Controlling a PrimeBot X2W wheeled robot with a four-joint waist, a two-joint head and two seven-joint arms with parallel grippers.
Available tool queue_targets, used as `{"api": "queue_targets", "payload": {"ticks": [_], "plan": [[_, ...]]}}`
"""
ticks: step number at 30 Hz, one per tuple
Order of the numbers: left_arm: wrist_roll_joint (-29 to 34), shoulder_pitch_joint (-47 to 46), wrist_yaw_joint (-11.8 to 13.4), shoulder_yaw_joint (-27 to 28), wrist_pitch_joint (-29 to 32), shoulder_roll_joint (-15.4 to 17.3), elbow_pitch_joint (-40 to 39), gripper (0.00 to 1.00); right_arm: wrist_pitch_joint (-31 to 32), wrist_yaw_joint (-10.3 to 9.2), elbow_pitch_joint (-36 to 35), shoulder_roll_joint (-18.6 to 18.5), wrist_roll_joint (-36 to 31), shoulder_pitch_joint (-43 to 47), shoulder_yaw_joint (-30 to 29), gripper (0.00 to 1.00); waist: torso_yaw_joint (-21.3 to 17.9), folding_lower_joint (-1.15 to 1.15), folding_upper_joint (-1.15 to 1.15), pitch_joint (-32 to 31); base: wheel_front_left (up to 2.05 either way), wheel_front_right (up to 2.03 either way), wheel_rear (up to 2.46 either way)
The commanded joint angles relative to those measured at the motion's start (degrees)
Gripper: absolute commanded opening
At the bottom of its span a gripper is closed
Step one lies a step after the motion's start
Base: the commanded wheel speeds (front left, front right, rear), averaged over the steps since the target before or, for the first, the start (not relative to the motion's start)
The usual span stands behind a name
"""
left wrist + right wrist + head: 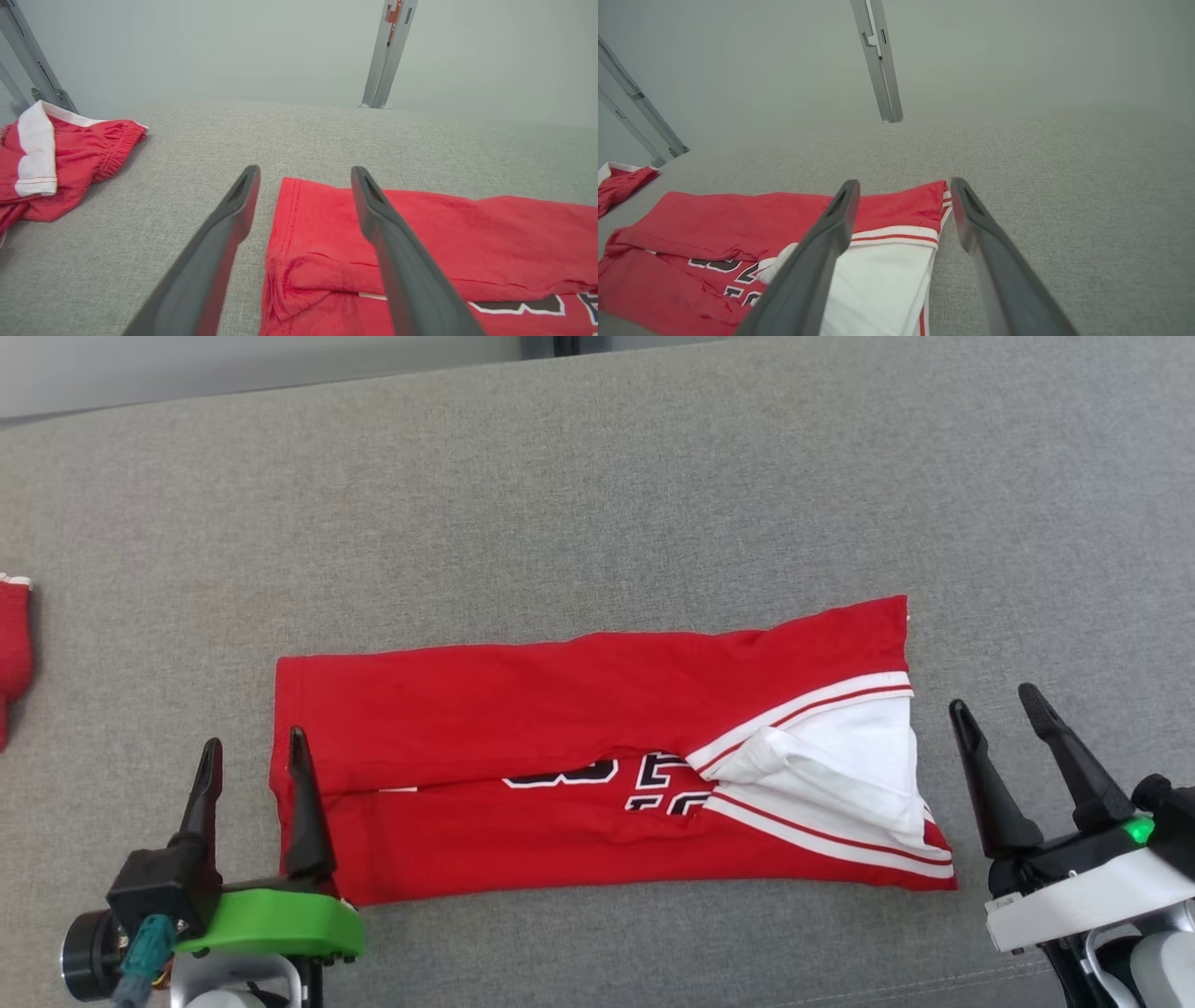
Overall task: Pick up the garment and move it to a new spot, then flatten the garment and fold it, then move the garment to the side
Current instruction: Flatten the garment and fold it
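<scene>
The garment [560, 709] is a red jersey with white trim and black lettering, folded into a long strip across the grey surface. Its white end lies at the right [878, 289], its red hem at the left [317, 219]. My left gripper [254, 756] stands open at the strip's left end, one finger over the red edge, the other over bare surface, holding nothing. My right gripper [997, 709] stands open just right of the white end, apart from the cloth. In the wrist views both pairs of fingers [233, 219] [831, 228] are spread with nothing between them.
Another red and white piece of clothing [14, 644] lies at the far left edge, also seen bunched in the left wrist view [60, 158]. Metal frame posts [878, 60] stand behind the grey cushioned surface [597, 504], which stretches wide behind the strip.
</scene>
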Motion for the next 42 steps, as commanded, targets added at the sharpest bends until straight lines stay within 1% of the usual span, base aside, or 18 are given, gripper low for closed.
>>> {"api": "queue_targets", "payload": {"ticks": [1, 5, 9, 12, 19, 24, 27, 31, 37, 41, 42], "plan": [[0.99, -0.99, 0.52, -0.58, -1.11, -0.63, -0.39, 1.00, -0.15, -0.07, -0.95, 0.72, -1.66, -0.94, -1.16, 1.00, -0.21, 0.00, 0.00, -1.05, 0.00, 0.00, 0.00], [3.72, -1.24, 1.67, -0.77, -3.29, -1.75, -0.31, 1.00, 0.21, -0.07, -2.18, 2.89, -4.64, -1.50, -3.57, 1.00, -0.86, 0.00, 0.00, -2.81, 0.00, 0.00, 0.00], [5.56, -0.06, 2.05, -0.95, -4.11, -2.07, 0.11, 1.00, 0.78, -0.08, -2.46, 4.30, -6.35, -1.21, -4.30, 1.00, -1.19, 0.00, 0.00, -4.33, 0.00, 0.00, 0.00], [6.74, 0.98, 1.47, -0.97, -4.44, -1.92, 1.17, 1.00, 1.37, -0.07, -1.87, 5.04, -7.25, -0.23, -4.37, 1.00, -0.95, 0.00, 0.00, -4.95, 0.00, 0.00, 0.00], [7.12, 0.51, 0.19, -0.68, -4.53, -1.85, 2.41, 1.00, 1.82, -0.07, -1.46, 5.61, -7.21, 0.12, -4.33, 1.00, -0.19, 0.00, 0.00, -4.93, 0.00, 0.00, 0.00], [7.94, -1.28, -0.25, -0.52, -4.57, -2.30, 1.95, 1.00, 2.33, -0.07, -0.40, 5.62, -6.43, 0.00, -5.56, 1.00, 0.89, 0.00, 0.00, -3.33, 0.00, 0.00, 0.00], [9.06, -3.32, -0.71, -0.69, -4.57, -3.10, 0.85, 1.00, 3.03, -0.07, 2.63, 4.91, -5.24, -0.27, -6.34, 1.00, 2.65, 0.00, 0.00, -1.18, 0.00, 0.00, 0.00], [10.64, -6.03, -1.53, -0.71, -4.54, -4.92, 0.09, 1.00, 2.99, -0.07, 9.81, 4.04, -3.56, -1.80, -5.94, 1.00, 5.67, 0.00, 0.00, 1.57, 0.00, 0.00, 0.00], [12.23, -8.03, -3.45, 0.13, -4.53, -7.27, 0.15, 1.00, 2.85, -0.07, 20.31, 3.45, -0.23, -5.68, -1.29, 1.00, 8.15, 0.00, 0.00, 4.07, 0.00, 0.00, 0.00], [12.95, -8.26, -4.47, 1.20, -4.54, -8.52, 0.17, 1.00, 5.07, -0.07, 25.73, 2.99, 2.49, -6.68, 2.29, 1.00, 8.87, 0.00, 0.00, 4.39, 0.00, 0.00, 0.00], [13.04, -8.16, -4.66, 1.41, -4.54, -8.70, 0.13, 1.00, 5.69, -0.07, 26.61, 3.02, 3.37, -6.71, 3.08, 0.90, 8.95, 0.00, 0.00, 4.34, 0.00, 0.00, 0.00]]}}
